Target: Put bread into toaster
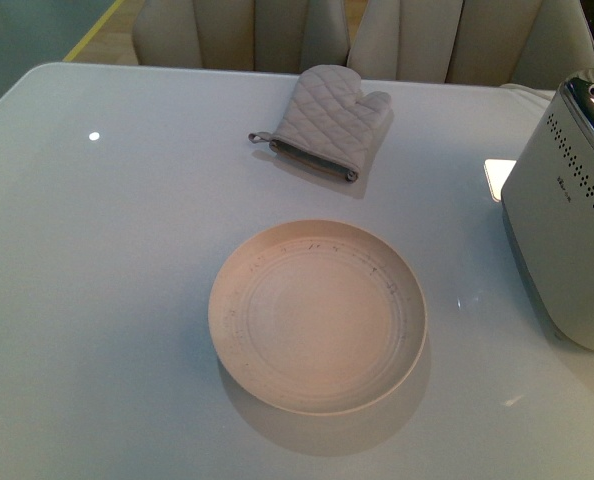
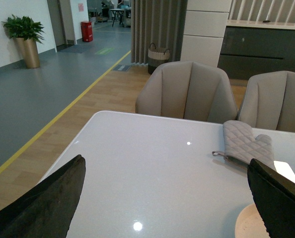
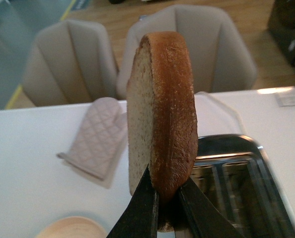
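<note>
My right gripper is shut on the bread, a tan slice with brown crust held upright on edge. Below and beside it in the right wrist view is the shiny top of the toaster with its dark slots open. In the front view the silver-white perforated toaster stands at the table's right edge; neither arm nor the bread shows there. My left gripper is open and empty, its dark fingers spread wide above the table's left part.
A round cream plate sits empty in the middle of the white table. A grey quilted oven mitt lies behind it. Beige chairs stand along the far edge.
</note>
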